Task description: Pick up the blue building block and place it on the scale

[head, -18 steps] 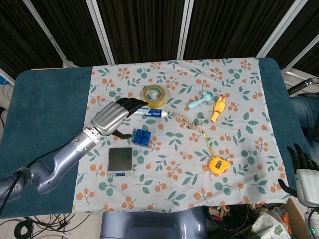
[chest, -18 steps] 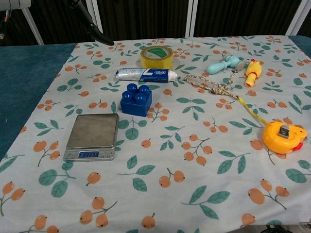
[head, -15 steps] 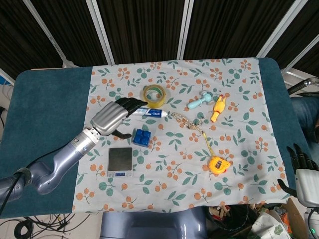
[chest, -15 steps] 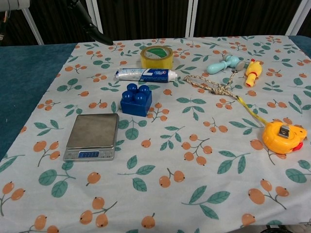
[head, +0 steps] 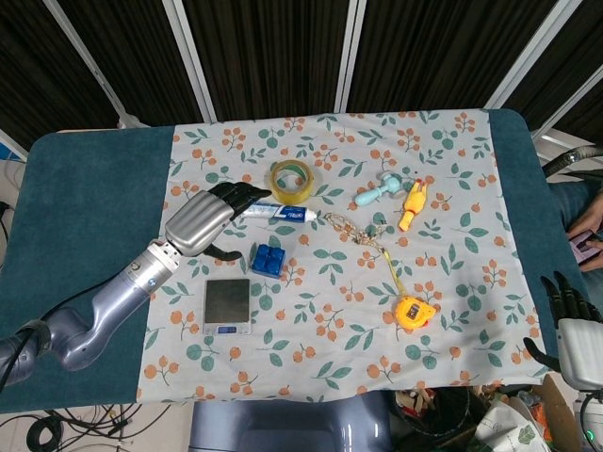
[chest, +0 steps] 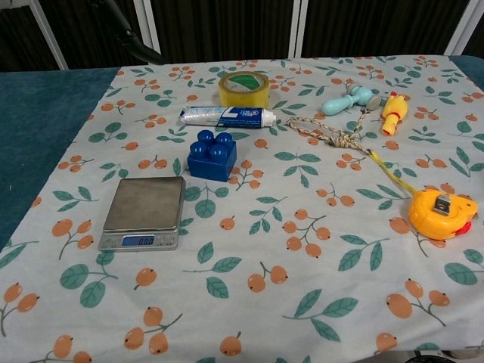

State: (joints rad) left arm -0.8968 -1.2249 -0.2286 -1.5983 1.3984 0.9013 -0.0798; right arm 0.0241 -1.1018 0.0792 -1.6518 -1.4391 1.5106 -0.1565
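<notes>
Basically nothing done: block [head: 268,259] sits on the cloth just behind the scale [head: 228,305], scale bare. Left hand [head: 201,221] hovers beside block, fingers apart, empty. Grasp and placement remain.

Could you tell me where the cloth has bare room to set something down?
The widest bare stretch is the near part of the cloth, in front of the scale and the tape measure. Another lies between the blue building block and the tape measure. The far strip is crowded: tape roll, toothpaste, rope, toys.
</notes>
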